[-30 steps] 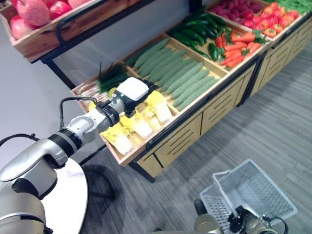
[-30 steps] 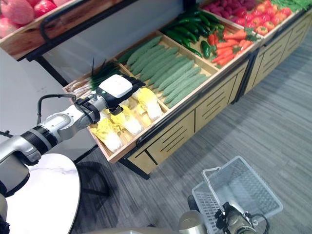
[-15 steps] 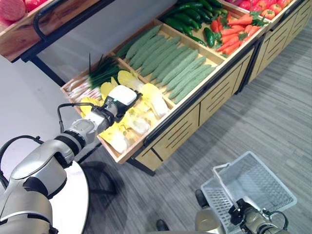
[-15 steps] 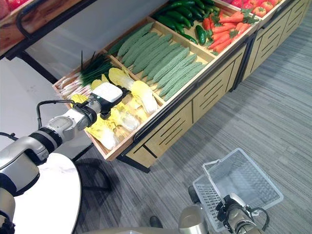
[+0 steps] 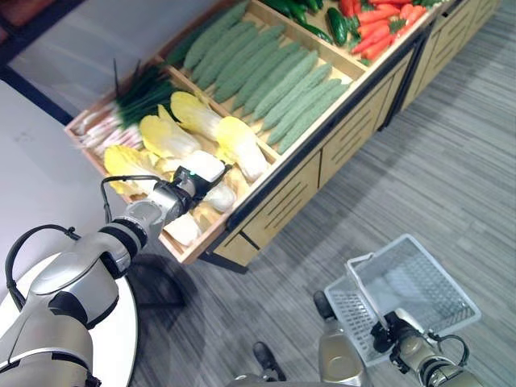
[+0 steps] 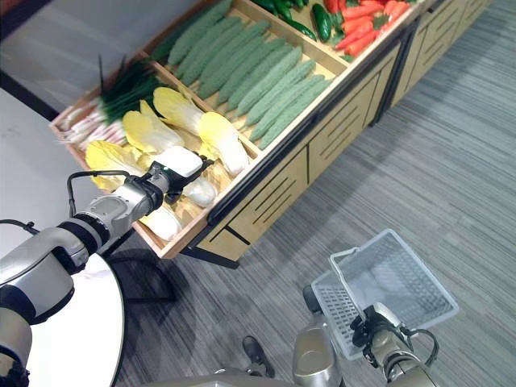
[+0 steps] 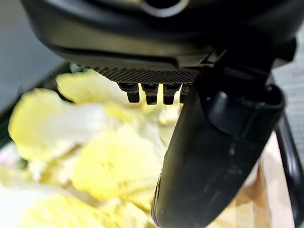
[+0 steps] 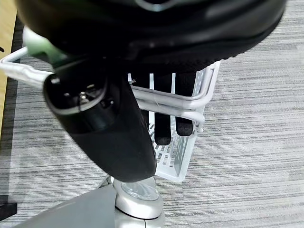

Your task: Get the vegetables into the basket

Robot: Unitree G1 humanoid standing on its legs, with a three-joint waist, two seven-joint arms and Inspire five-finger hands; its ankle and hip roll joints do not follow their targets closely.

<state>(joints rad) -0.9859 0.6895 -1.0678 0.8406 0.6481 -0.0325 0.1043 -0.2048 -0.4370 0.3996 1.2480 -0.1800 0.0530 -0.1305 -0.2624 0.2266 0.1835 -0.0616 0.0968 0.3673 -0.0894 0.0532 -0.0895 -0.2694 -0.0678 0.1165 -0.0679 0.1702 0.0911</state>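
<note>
Writing is not legible on anything in view. Yellow cabbages (image 5: pixel 193 133) are laid in the near compartment of a slanted wooden stand (image 5: pixel 266 173). Their long axes are mostly aligned across the compartment, leafy yellow ends toward the back and white stem ends toward the front lip. Beside them, green onions (image 5: pixel 141 93) are seen in the same compartment, long green cucumbers (image 5: pixel 270 81) are packed in parallel in the wider bay, and carrots (image 5: pixel 379 28) are piled further along the stand.

The left robot hand (image 5: pixel 197 173) is stretched out from a long silver arm and is placed over the front cabbages, its white back turned upward. In the left wrist view, the fingers (image 7: pixel 149 92) are seen as short stubs pointing toward the cabbages, with the thumb (image 7: pixel 213 152) standing out beside them. No cabbage is visibly clasped, and the hand is spread.

The white plastic basket (image 5: pixel 415 286) is held low above the grey striped floor (image 5: pixel 451 177), well apart from the stand. The right robot hand (image 8: pixel 161 118) is curled round the basket's handle, as seen in the right wrist view. No vegetable can be made out in the basket.
</note>
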